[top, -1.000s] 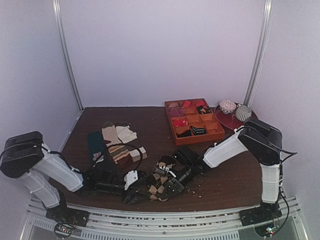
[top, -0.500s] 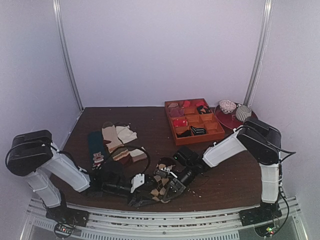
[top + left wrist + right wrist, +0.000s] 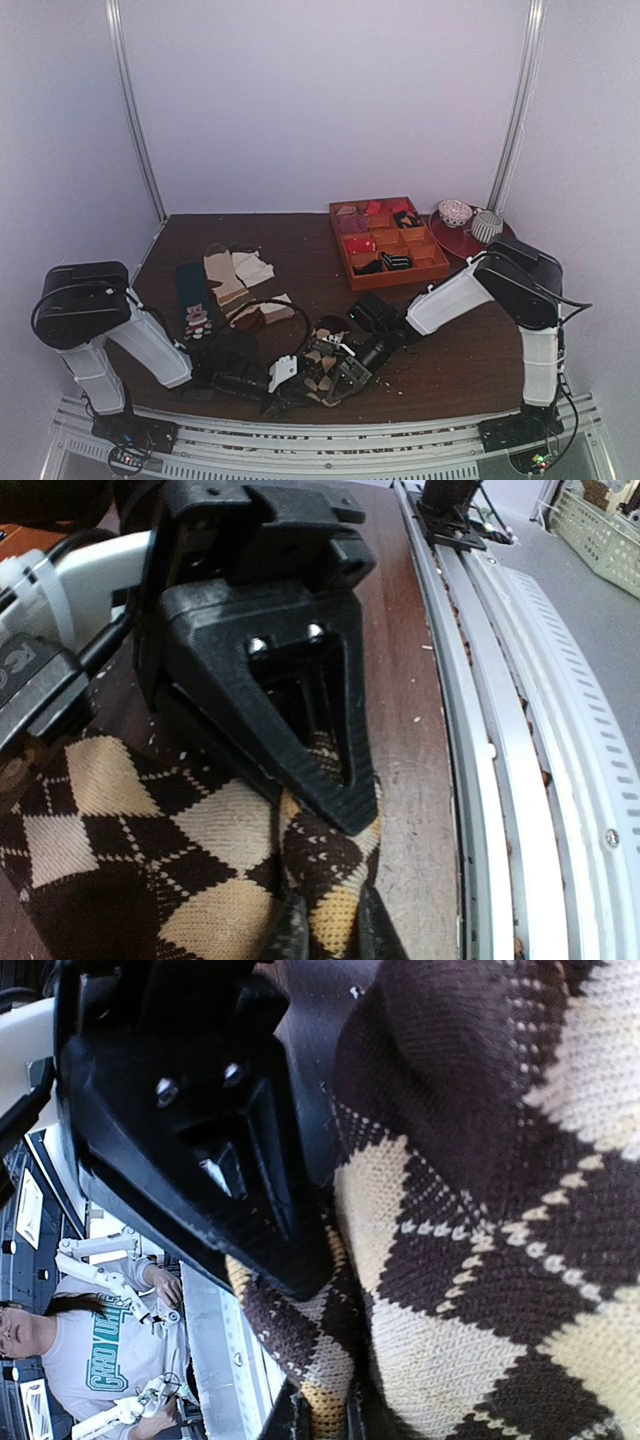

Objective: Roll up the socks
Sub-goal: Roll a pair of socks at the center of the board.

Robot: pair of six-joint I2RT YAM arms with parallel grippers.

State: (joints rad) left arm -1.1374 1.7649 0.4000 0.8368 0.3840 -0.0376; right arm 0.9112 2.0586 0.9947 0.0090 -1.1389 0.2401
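so the argyle socks (image 3: 322, 368) are bunched up at the near edge of the table (image 3: 460, 360), about dead centre, right btwn the two arms. L gripper (image 3: 330, 932) is pinched on a fold of the knit, fingers nearly together w/ fabric in the gap. R gripper (image 3: 322, 1415) is clamped on the same bundle from the other side, v close to the L one. Striped pair (image 3: 232, 285) and teal sock (image 3: 192, 300) lie flat further back on the left, tray (image 3: 342, 250) back right.
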